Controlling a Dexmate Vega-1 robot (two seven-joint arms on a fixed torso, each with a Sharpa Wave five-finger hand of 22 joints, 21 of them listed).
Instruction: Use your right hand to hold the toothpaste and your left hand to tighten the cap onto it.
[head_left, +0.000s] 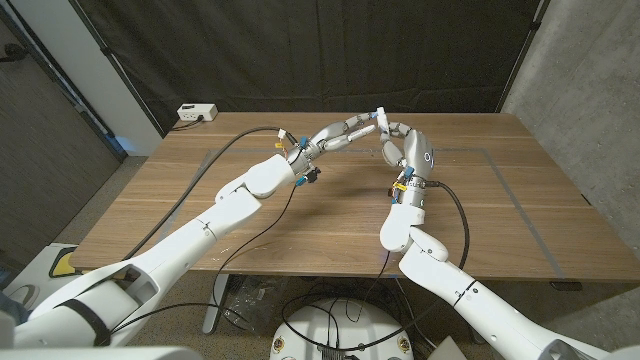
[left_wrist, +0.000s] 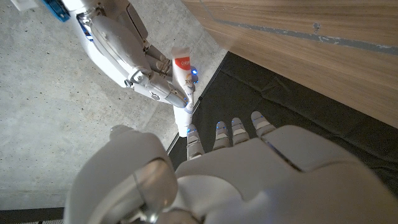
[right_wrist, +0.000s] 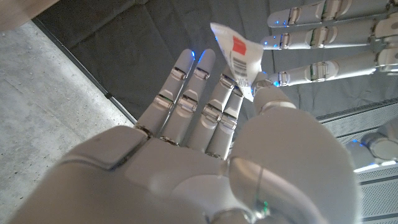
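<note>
My right hand (head_left: 405, 150) pinches the small white red-labelled toothpaste tube (left_wrist: 184, 81) above the wooden table (head_left: 300, 215), toward twelve o'clock. My left hand (head_left: 335, 137) has fingertips on its cap end (left_wrist: 183, 129). I would steady the tube and twist gently, in line.

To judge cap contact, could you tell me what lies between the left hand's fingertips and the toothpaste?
Nothing: in the left wrist view, the left hand's fingertips meet the toothpaste at its cap end.

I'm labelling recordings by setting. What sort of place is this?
Probably a lab or test room, not a home: a bare wooden table stands before a black curtain backdrop, beside a grey concrete wall, with a white power strip at the table's far corner.
</note>
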